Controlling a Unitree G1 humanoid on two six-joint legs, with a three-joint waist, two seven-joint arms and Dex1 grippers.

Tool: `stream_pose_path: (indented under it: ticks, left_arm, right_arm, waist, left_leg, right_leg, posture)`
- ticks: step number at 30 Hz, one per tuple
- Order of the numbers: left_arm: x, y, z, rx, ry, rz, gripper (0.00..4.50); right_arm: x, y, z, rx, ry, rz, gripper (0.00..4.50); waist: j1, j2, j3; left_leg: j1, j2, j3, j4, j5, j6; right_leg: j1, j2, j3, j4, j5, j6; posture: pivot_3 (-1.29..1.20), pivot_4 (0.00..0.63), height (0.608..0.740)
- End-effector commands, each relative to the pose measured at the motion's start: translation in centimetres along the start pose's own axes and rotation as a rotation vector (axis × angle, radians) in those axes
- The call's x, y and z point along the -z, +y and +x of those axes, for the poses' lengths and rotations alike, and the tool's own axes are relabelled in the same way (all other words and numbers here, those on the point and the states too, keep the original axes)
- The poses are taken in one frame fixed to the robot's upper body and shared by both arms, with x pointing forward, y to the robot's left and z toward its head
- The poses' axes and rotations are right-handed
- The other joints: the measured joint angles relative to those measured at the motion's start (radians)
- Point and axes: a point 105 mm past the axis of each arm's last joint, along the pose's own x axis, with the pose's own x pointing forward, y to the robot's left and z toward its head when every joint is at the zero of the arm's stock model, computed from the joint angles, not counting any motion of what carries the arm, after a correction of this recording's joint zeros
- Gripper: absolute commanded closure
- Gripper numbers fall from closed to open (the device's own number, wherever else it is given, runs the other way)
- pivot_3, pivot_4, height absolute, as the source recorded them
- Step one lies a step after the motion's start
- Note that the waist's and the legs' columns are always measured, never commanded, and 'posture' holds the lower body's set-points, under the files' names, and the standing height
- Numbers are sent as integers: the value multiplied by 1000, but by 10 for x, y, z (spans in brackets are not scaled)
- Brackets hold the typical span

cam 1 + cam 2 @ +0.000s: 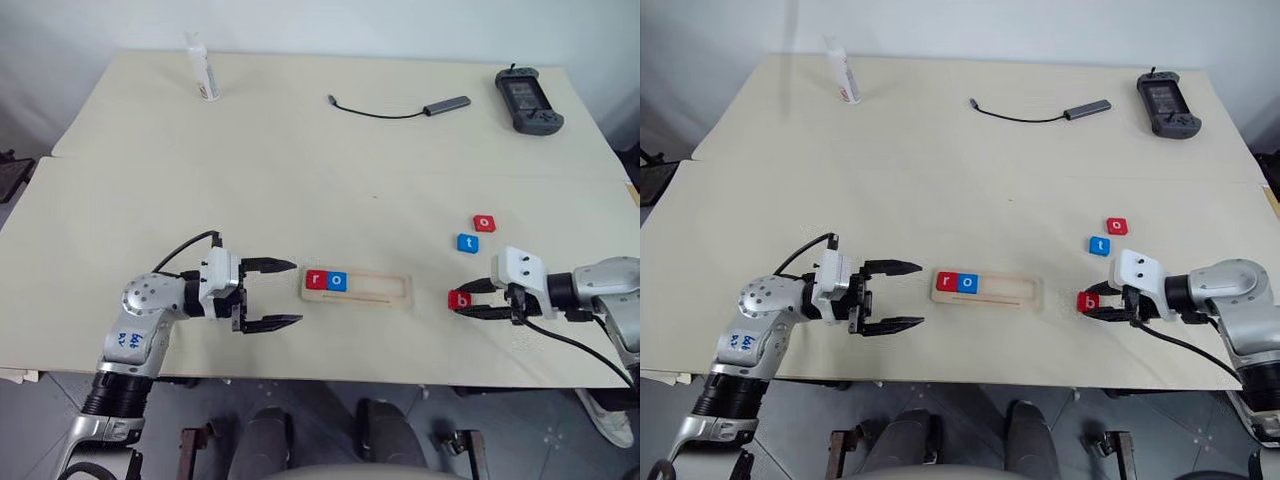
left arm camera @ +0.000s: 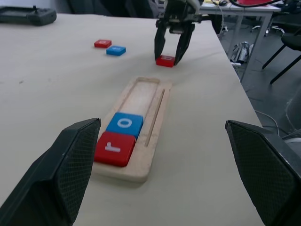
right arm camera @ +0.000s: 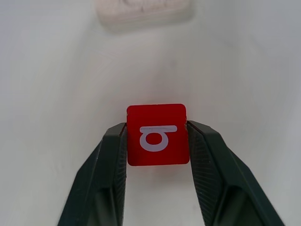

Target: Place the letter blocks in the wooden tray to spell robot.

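Here's the long pale wooden tray (image 1: 357, 288), a narrow strip with a shallow rectangular recess and a thin groove along one side, lying flat on the matte cream table (image 1: 300, 150) with its long axis running left to right across the robot's front. At its left end sit two glossy square tiles side by side: the red "r" block (image 1: 317, 280), then the blue "o" block (image 1: 337, 281) touching it. The remainder of the recess is bare wood.

Over on the right, the right gripper (image 3: 156, 141) has its two black textured fingers pressed against opposite sides of the red "b" block (image 3: 157, 134), a smooth rounded-corner square held above the table just off the tray's right end. The fingers point toward the tray.

Beyond it, the blue "t" block (image 1: 467, 243) and the red "o" block (image 1: 484, 223) lie flat, near each other but apart.

The left gripper (image 1: 282, 294) hovers just left of the tray, pointing along its length, its black fingers spread wide with nothing between them.

At the far edge: a white bottle (image 1: 202, 68), a grey cabled adapter (image 1: 446, 104), and a dark handheld controller (image 1: 527, 101).
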Motion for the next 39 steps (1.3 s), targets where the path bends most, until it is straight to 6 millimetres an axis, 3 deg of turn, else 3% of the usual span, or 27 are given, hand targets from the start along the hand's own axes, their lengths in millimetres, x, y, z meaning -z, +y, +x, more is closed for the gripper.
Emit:
stream_pose_path:
  ticks: [1, 5, 9, 16, 24, 28, 33, 39]
  left_arm:
    - [-10, 1, -3, -17, -9, 48, 0]
    - [-9, 2, -6, -41, -2, 48, 0]
    - [-8, 3, -7, -58, 2, 46, 0]
    - [-6, 1, -4, -80, -7, 44, 0]
    - [-6, -2, -4, -108, -14, 39, 0]
    - [-6, -2, -4, -121, -13, 39, 0]
    - [-7, 0, -4, -124, -14, 42, 0]
    - [-7, 4, 0, -118, -23, 49, 0]
  right_arm:
    - [-44, 1, 6, -50, -95, -65, 3042]
    - [-89, 11, 23, -128, -177, -54, 3042]
    - [-110, 14, 46, -156, -179, -65, 3042]
    - [-115, 5, 84, -146, -140, -86, 3042]
    - [-116, 9, 95, -194, -128, -75, 3042]
    - [-118, 16, 95, -231, -137, -38, 1783]
    - [-123, 8, 81, -188, -161, -18, 17]
    - [-111, -3, 51, -51, -198, 6, 17]
  waist:
    - [-2, 1, 1]
    - [-1, 2, 1]
    - [4, 2, 1]
    - [1, 2, 1]
    - [-1, 2, 1]
    - [-1, 2, 1]
    - [-1, 2, 1]
    - [5, 2, 1]
  left_leg:
    - [0, 0, 0, 0, 0, 0]
    - [0, 1, -1, 0, 1, -1]
    - [-2, 1, -3, 0, 0, -2]
    - [-3, -1, -5, -1, 0, -2]
    - [-3, 0, -4, -1, 0, -2]
    - [-3, 0, -4, -1, 0, -2]
    - [-3, 0, -4, -1, 0, -2]
    - [-3, 0, -5, -1, 0, -2]
  right_leg:
    - [0, 0, 0, 0, 0, 0]
    - [0, 0, -2, 0, 0, -1]
    - [0, -1, -4, 0, 1, -1]
    - [0, -2, -7, -2, 1, -2]
    - [0, -1, -7, -2, 1, -2]
    - [0, -1, -7, -2, 1, -2]
    - [0, -1, -7, -2, 1, -2]
    - [0, -2, -8, -2, 1, -2]
  posture:
    - [0, 150, 740]
    - [0, 150, 740]
    - [0, 150, 740]
    - [0, 150, 740]
    - [0, 150, 740]
    - [0, 150, 740]
    - [0, 150, 740]
    - [0, 150, 740]
